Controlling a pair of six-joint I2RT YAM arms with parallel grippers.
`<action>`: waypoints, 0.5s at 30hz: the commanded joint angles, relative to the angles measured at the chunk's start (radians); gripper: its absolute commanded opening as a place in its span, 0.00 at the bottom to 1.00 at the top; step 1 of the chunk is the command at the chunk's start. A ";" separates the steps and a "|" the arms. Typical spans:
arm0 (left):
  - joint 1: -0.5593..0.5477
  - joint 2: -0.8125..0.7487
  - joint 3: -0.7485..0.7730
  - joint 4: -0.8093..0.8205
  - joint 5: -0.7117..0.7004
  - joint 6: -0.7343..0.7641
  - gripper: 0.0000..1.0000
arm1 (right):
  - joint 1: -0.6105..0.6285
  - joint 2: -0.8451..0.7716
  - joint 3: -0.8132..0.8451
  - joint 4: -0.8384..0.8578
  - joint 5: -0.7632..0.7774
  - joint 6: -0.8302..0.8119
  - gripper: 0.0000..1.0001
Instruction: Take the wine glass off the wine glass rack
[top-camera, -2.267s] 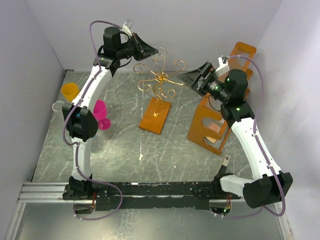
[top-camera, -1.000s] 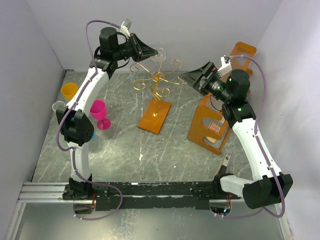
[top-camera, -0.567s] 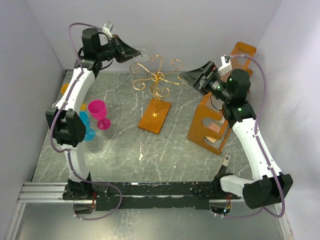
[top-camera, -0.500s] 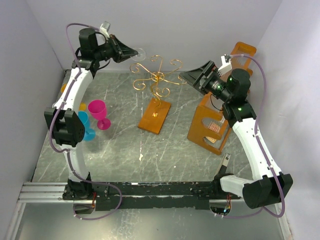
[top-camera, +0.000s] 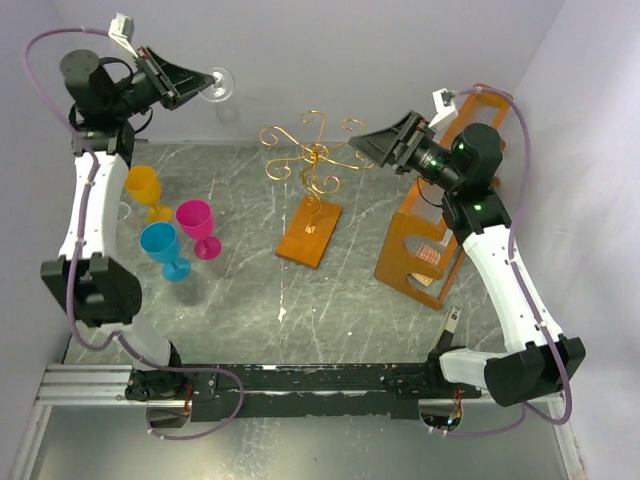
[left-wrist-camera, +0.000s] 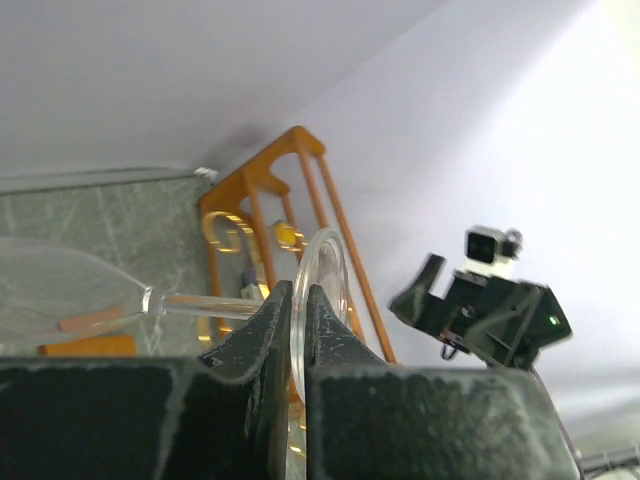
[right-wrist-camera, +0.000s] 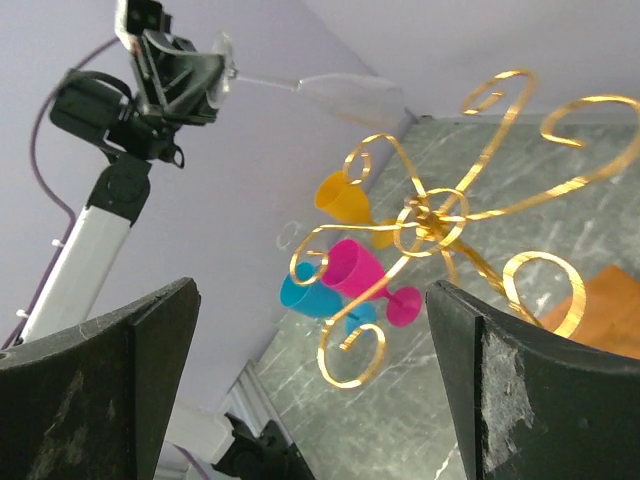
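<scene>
Left pincer (top-camera: 204, 85) is clamped on the foot of the glass (right-wrist-camera: 352, 92). The wrist view shows its two fingers (left-wrist-camera: 270, 318) pinching the clear disc on edge, with only that thin rim between them. It holds the glass up in the air over the far-left corner of the counter, well apart from the rack (top-camera: 318, 160). The stem runs about level and the bowl points away from the pincer, toward the far wall. From above the bowl is nearly lost against the pale wall, so its exact tilt is hard to judge there.

Right pincer (top-camera: 366, 150) is spread wide and holds nothing. It hangs high, just beside the rack's gold scrolls on their right, toward the far edge, and does not touch them as far as I can see.

The rack stands upright on its orange base (top-camera: 310, 231) near the middle of the counter. A yellow cup (top-camera: 143, 187), a pink cup (top-camera: 197, 219) and a blue cup (top-camera: 160, 244) stand upright near the left edge, close together. An orange frame (top-camera: 405, 262) sits at the right edge.
</scene>
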 joint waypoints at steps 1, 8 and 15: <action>-0.018 -0.194 -0.025 0.179 0.062 0.029 0.07 | 0.107 0.055 0.088 0.095 -0.032 -0.089 0.97; -0.021 -0.406 -0.107 0.322 0.026 -0.113 0.07 | 0.198 0.152 0.182 0.227 -0.078 -0.071 0.96; -0.021 -0.454 -0.232 0.869 0.042 -0.677 0.07 | 0.178 0.210 0.163 0.571 -0.169 0.156 0.88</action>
